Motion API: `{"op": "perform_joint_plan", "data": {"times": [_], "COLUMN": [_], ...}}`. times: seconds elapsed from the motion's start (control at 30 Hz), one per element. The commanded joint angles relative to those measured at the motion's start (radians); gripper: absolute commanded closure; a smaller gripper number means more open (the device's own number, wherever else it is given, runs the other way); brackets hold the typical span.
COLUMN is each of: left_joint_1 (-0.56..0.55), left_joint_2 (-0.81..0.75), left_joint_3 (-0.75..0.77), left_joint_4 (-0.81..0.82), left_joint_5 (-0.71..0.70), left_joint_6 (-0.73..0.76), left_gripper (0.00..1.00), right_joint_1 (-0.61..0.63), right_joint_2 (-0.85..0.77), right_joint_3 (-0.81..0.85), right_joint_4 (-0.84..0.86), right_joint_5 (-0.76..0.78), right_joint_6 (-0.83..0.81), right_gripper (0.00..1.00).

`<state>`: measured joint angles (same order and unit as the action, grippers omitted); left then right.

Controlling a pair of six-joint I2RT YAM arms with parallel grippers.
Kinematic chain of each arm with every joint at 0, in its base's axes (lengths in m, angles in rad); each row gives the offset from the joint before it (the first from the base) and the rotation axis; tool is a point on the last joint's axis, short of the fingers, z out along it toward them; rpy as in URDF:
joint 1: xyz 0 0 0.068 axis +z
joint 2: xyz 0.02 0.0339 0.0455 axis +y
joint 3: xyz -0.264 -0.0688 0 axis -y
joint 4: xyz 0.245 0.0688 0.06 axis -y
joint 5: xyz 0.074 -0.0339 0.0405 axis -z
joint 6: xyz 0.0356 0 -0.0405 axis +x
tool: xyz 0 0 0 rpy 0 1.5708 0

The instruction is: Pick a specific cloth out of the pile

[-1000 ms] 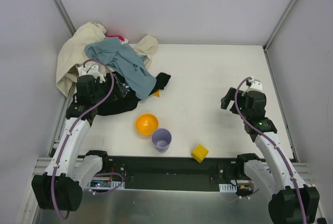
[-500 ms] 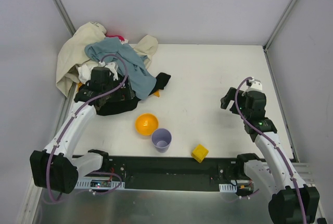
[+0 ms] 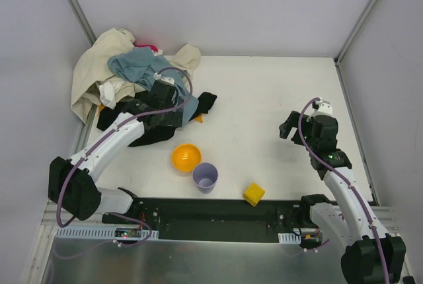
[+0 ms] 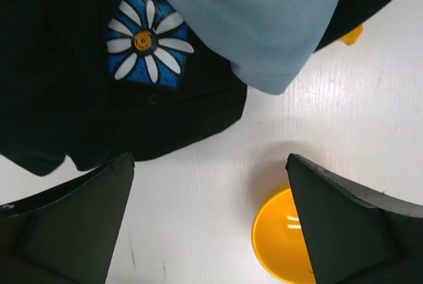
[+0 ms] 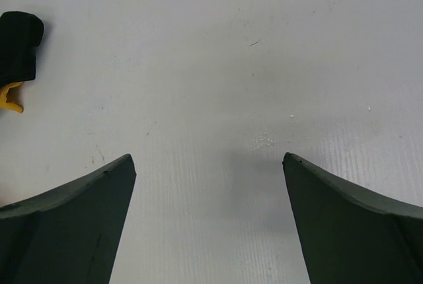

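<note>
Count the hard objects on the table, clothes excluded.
3: round orange bowl near the heap of mixed garments; lilac cylindrical cup just right of it, nearer the arms; yellow cube-shaped block further right. More may hide underneath.

The left arm [image 3: 106,146] and right arm [image 3: 345,190] are white tubular links joined by chunky black joints, and a purple cable [image 3: 59,201] trails along each. A small green light [image 3: 329,158] glows on the right arm. The left end effector [image 4: 210,157] and right end effector [image 5: 207,156] have matte dark, wedge-shaped fingers [image 4: 66,228].
</note>
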<state>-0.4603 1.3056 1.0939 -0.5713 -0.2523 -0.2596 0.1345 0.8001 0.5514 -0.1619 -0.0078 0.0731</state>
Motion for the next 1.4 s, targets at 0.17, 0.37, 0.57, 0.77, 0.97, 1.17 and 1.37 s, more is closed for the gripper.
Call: {"op": "perform_joint_plan", "data": {"times": [0.17, 0.37, 0.57, 0.77, 0.97, 1.17, 1.37], "left_joint_1": [-0.112, -0.132, -0.17, -0.202, -0.218, -0.222, -0.221], "left_joint_2": [0.125, 0.247, 0.42, 0.622, 0.79, 0.915, 0.98], "left_joint_3": [0.15, 0.265, 0.415, 0.575, 0.714, 0.82, 0.862], "left_joint_4": [-0.053, -0.053, -0.053, -0.053, -0.055, -0.053, -0.052], "left_joint_5": [-0.274, -0.272, -0.28, -0.289, -0.292, -0.352, -0.404], "left_joint_6": [0.048, 0.094, 0.148, 0.184, 0.2, 0.212, 0.235], "left_gripper": [0.01, 0.01, 0.01, 0.01, 0.01, 0.01, 0.04], "right_joint_1": [-0.003, -0.003, -0.003, -0.003, -0.003, -0.003, -0.004], "right_joint_2": [-0.022, -0.001, 0.004, 0.002, -0.006, -0.016, -0.019], "right_joint_3": [0.022, 0.019, 0.015, 0.001, -0.018, -0.028, -0.036], "right_joint_4": [0.016, 0.019, 0.019, 0.019, 0.018, 0.007, 0.001], "right_joint_5": [-0.001, -0.004, -0.004, -0.015, -0.009, -0.006, 0.002], "right_joint_6": [0.013, 0.016, 0.016, 0.028, 0.031, 0.025, 0.021], "right_gripper": [0.04, 0.04, 0.04, 0.04, 0.04, 0.04, 0.04]}}
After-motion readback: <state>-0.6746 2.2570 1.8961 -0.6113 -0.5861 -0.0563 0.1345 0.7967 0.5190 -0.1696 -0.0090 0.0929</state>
